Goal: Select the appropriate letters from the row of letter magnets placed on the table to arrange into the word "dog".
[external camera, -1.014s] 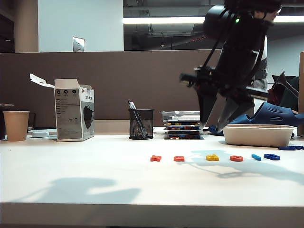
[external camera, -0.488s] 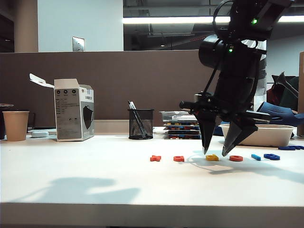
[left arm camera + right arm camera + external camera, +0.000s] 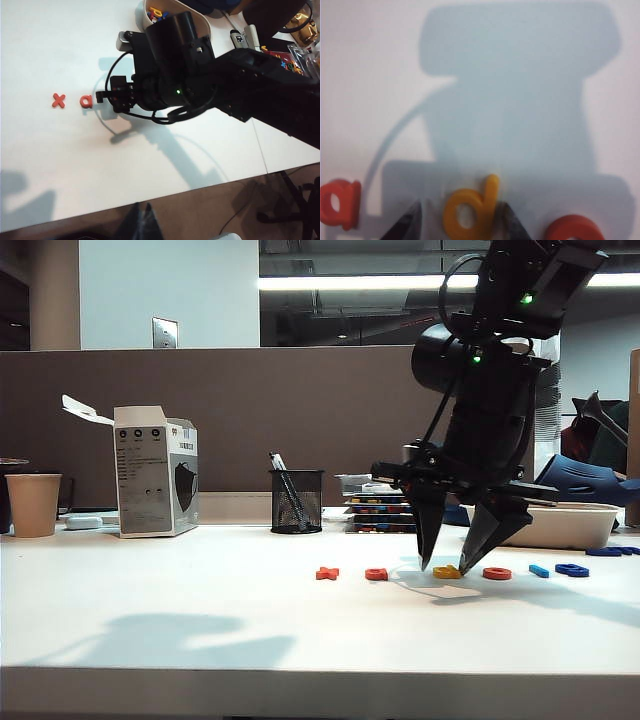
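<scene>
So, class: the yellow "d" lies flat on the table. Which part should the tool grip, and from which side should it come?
Come straight down from above. The yellow "d" lies flat on the white table, so only its thin outer edges offer a hold. The right tool is open, a finger on each side of the letter; closing across the bowl and stem looks best.

Bright ceiling strip lights [image 3: 340, 282] glow at the far side, casting soft grey shadows across the white tabletop [image 3: 200, 610]. The right wrist view is blurred and out of focus; the other views are sharp.
</scene>
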`<act>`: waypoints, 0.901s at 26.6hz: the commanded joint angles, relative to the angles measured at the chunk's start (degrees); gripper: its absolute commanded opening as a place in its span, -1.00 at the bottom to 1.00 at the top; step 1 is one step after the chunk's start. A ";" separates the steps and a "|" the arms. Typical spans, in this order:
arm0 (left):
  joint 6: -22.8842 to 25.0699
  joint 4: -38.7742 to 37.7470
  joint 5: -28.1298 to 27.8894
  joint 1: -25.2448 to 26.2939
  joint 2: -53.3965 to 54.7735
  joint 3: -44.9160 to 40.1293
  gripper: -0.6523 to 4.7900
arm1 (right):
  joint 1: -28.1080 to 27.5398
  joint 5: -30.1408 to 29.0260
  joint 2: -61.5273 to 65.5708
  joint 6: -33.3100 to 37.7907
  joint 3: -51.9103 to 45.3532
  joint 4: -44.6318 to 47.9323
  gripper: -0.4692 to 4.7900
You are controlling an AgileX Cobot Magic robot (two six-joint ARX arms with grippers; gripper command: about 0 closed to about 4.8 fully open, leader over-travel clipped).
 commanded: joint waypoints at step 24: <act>0.09 0.33 -0.35 0.02 -0.13 0.15 -0.78 | 0.07 0.37 1.60 0.22 0.15 -5.97 -0.05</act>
